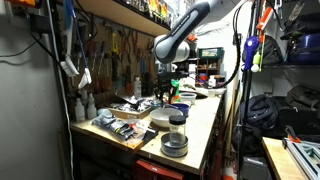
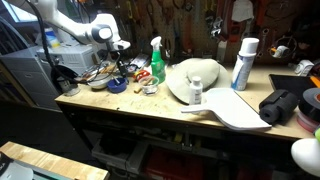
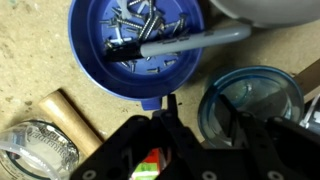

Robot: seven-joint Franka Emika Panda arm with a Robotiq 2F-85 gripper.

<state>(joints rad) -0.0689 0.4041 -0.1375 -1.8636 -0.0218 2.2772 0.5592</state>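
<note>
In the wrist view a blue bowl holds several metal screws, and a grey pen lies across it. My gripper is open and empty, hovering just beside the bowl's near rim. One finger is by the rim and the other is over a clear bluish round container. In an exterior view the gripper hangs over the blue bowl at the bench's far end. It also shows in an exterior view, low over the cluttered workbench.
A glass jar and a tan stick lie beside the bowl. On the bench are a green spray bottle, a white domed object, a white can, a lidded jar and a pegboard of tools.
</note>
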